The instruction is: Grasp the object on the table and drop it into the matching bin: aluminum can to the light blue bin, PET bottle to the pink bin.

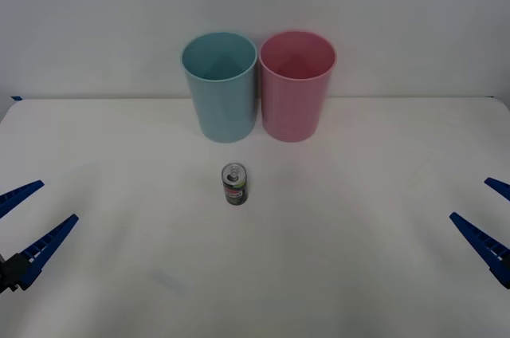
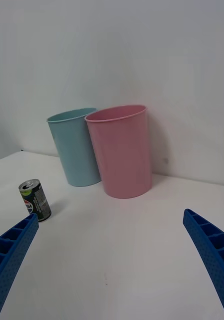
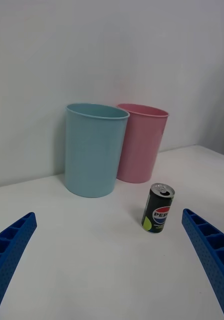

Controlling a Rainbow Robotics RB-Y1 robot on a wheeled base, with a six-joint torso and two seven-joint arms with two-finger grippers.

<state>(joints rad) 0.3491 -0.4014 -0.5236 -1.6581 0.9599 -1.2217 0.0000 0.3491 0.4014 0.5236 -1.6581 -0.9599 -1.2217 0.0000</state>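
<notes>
While both grippers [image 1: 24, 230] [image 1: 490, 222] gape wide, the dark silver-topped can [image 1: 235, 184] stands upright.

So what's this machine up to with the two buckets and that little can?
Nothing is being handled yet. A small dark aluminum can stands upright on the white table, just in front of the light blue bin, which sits beside the pink bin near the back wall. The left gripper and right gripper hover at the table's outer edges, jaws open, both well away from the can. The can belongs in the light blue bin.
</notes>
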